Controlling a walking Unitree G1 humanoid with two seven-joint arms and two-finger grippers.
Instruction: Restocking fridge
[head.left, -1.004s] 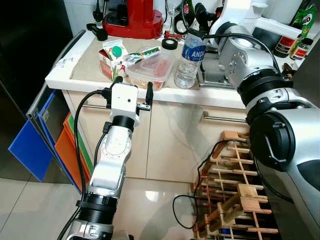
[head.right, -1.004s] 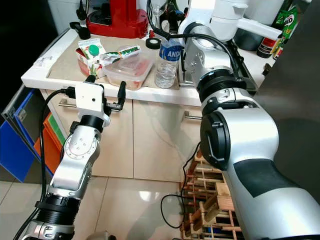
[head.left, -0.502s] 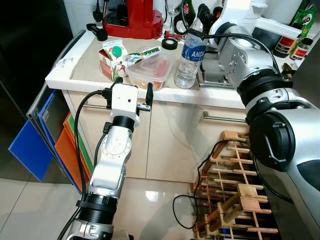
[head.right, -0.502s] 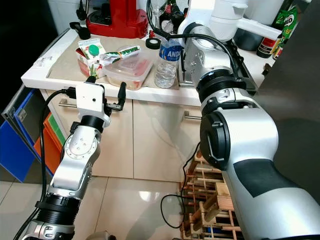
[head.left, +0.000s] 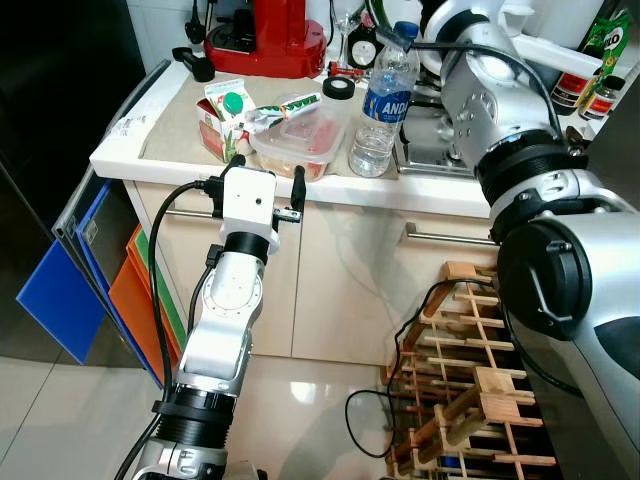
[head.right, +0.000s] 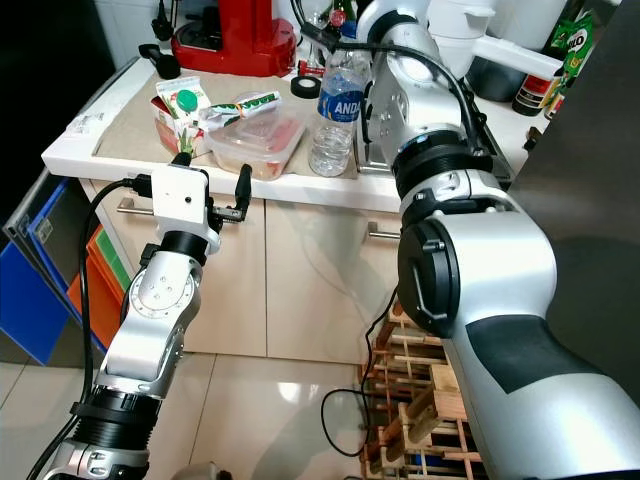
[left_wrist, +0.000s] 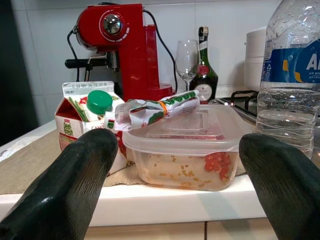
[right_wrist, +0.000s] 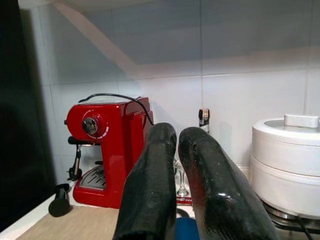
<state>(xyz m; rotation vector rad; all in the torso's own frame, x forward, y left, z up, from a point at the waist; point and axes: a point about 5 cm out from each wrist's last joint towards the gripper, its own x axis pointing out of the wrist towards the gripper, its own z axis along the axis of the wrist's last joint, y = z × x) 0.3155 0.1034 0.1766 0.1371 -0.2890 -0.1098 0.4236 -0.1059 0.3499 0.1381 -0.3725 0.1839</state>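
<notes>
A clear water bottle (head.left: 383, 110) with a blue cap stands on the counter (head.left: 130, 150). Left of it lies a lidded plastic food container (head.left: 300, 135) with a green packet (head.left: 285, 108) on its lid. A milk carton (head.left: 222, 112) with a green cap stands further left. My left gripper (head.left: 268, 172) is held open at the counter's front edge, level with the container (left_wrist: 185, 150) and apart from it. My right gripper (right_wrist: 177, 135) is shut with nothing between its fingers, just above the bottle's cap (right_wrist: 185, 232). The right arm (head.left: 480, 70) reaches over the counter.
A red coffee machine (head.left: 265, 35), a wine glass (left_wrist: 186, 55) and a dark bottle (left_wrist: 203, 75) stand at the back. A stove (head.left: 430, 150) is right of the water bottle. A wooden wine rack (head.left: 470, 390) is on the floor at right. Blue and orange boards (head.left: 70, 290) lean at left.
My right arm has lifted up and back, so the bottle's neck and blue cap now show. The left arm and the items on the counter have not moved.
</notes>
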